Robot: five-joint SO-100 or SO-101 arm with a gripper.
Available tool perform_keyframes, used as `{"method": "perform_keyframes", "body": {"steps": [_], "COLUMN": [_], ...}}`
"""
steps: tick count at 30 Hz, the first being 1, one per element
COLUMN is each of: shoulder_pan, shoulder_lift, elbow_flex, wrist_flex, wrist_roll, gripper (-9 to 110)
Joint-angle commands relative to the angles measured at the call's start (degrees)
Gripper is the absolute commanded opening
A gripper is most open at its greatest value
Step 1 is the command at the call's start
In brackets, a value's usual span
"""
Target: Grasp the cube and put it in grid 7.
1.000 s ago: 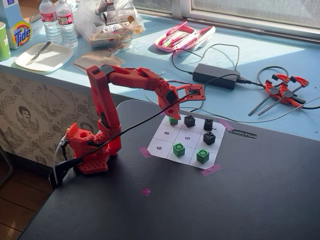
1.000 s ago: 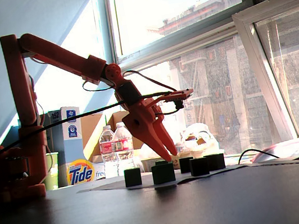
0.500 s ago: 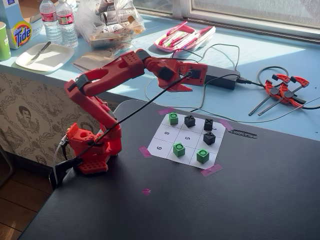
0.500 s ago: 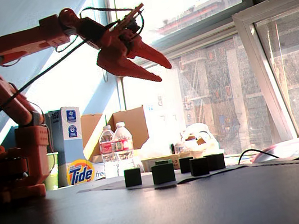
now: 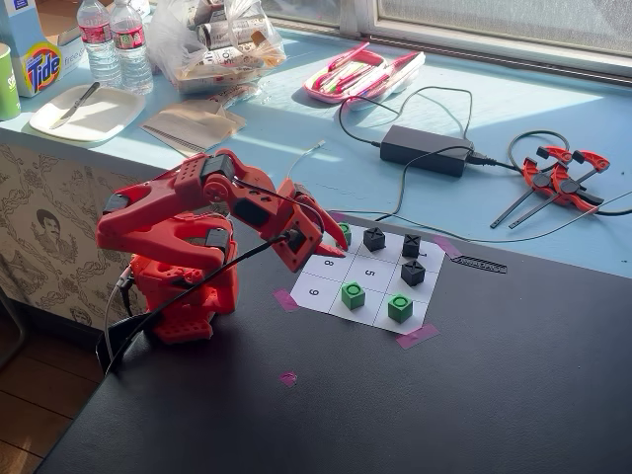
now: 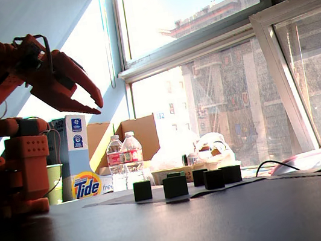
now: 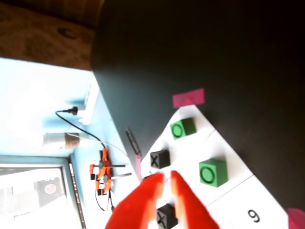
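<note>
Field notes, high fixed view unless noted.

- Black counter (image 5: 464, 395): fills the lower frame. You've got the red arm (image 5: 168, 222) bolted at its 9 o'clock edge, folded low over its own base.
- Grid sheet (image 5: 370, 274): white 3x3 paper w/ pink tape at the corners, lying flat at abt 3 o'clock from the arm base. Cells 8, 9 and 5 are readable.
- Pincer (image 5: 331, 245): hangs above the sheet's 11 o'clock corner and touches nothing. In the wrist view its tips (image 7: 165, 176) are nearly pressed together w/ only a thin slit between, and nothing is pinched. The low side view agrees: the pincer (image 6: 94, 106) is up in the air, well above the blocks, tips pointing down toward 5 o'clock.
- The cube (image 5: 344, 234): green, sitting in grid 7 (image 5: 352, 245), the corner cell at 12 o'clock from cell 8. It's partly hidden behind the pincer tip, so you can't read the cell's numeral or the cube's top mark. It isn't in the wrist view.
- Other blocks: two more green cubes, one (image 5: 353, 294) at 3 o'clock from cell 9 and one (image 5: 400, 307) in the sheet's 5 o'clock corner. Three black cubes, two (image 5: 374, 238) (image 5: 412, 245) along the far row and one (image 5: 413, 273) at 3 o'clock from cell 5.
- All blocks sit upright and apart from each other.
</note>
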Motion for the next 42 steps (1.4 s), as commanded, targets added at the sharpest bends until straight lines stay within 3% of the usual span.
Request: {"method": "perform_keyframes", "body": {"steps": [1,10,24,42], "shoulder_pan": [3.1,9.2,9.5,9.3], "shoulder_lift": [4.0,10.8,10.8,10.8], "elbow_flex": [3.9,17.7,32.8,33.6], "wrist_flex": [1.8,2.5,-6.4,-7.4], "wrist_roll": [3.6,4.9,6.4,7.8], "gripper": [0,0,0,0]}}
